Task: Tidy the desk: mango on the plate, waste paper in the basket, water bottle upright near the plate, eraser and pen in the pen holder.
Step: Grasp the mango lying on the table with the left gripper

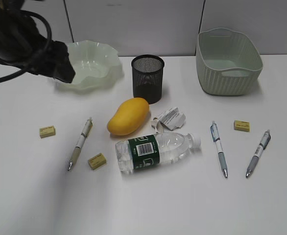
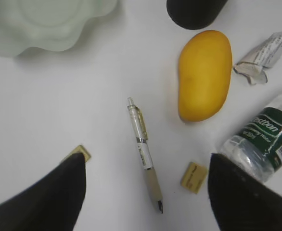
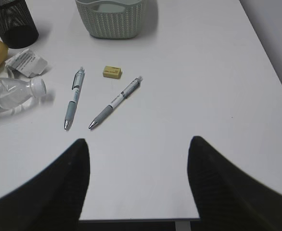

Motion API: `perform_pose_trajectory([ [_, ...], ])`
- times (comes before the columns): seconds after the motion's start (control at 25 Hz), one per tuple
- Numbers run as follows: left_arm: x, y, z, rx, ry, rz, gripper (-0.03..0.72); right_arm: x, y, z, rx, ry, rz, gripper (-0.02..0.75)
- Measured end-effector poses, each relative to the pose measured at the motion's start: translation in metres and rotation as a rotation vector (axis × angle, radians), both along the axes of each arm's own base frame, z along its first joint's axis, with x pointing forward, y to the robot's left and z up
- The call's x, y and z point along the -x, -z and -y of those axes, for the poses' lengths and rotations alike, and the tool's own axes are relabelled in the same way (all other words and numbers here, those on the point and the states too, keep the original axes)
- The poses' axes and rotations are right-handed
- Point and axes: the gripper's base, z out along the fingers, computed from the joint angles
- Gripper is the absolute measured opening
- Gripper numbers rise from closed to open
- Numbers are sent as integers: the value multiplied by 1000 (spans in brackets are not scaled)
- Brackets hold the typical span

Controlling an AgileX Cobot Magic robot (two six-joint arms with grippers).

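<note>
White desk (image 1: 192,205) under grey partition panels, cluttered right across. At the back: wavy-rimmed plate (image 1: 92,63) on the left, partly hidden behind the dark left arm (image 1: 23,41); black mesh pen holder (image 1: 148,78) in the middle; woven basket (image 1: 227,61) on the right, nothing visible inside. Just in front of the holder, the mango (image 1: 128,116), lying tilted on the desk. Beside it to the right, the waste paper (image 1: 170,118), crumpled, close to the neck of the water bottle (image 1: 155,152), which lies on its side, cap pointing right. Left of the mango, a beige-grip pen (image 1: 80,143) with one eraser (image 1: 47,131) farther left and another eraser (image 1: 97,161) just beside the pen tip, near the bottle's base. On the right, two grey-grip pens (image 1: 219,148) (image 1: 258,153) and a third eraser (image 1: 242,126) between them, farther back. Left gripper (image 2: 146,192) up above the beige-grip pen, fingers spread wide, gripping nothing. Right gripper (image 3: 138,168) over bare desk near the front edge, fingers apart, likewise empty.
</note>
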Motion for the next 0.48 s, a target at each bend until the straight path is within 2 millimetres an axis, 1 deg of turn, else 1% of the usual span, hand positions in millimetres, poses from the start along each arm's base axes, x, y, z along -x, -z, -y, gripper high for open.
perform_pose_trajectory([
  [0.16, -13, 12, 24, -30, 66, -34, 613, 0, 0, 0, 0, 0, 0, 508],
  [0.32, -25, 26, 46, -45, 110, -61, 672, 0, 0, 0, 0, 0, 0, 508],
  [0.48, -37, 43, 63, -73, 137, -110, 690, 0, 0, 0, 0, 0, 0, 508],
])
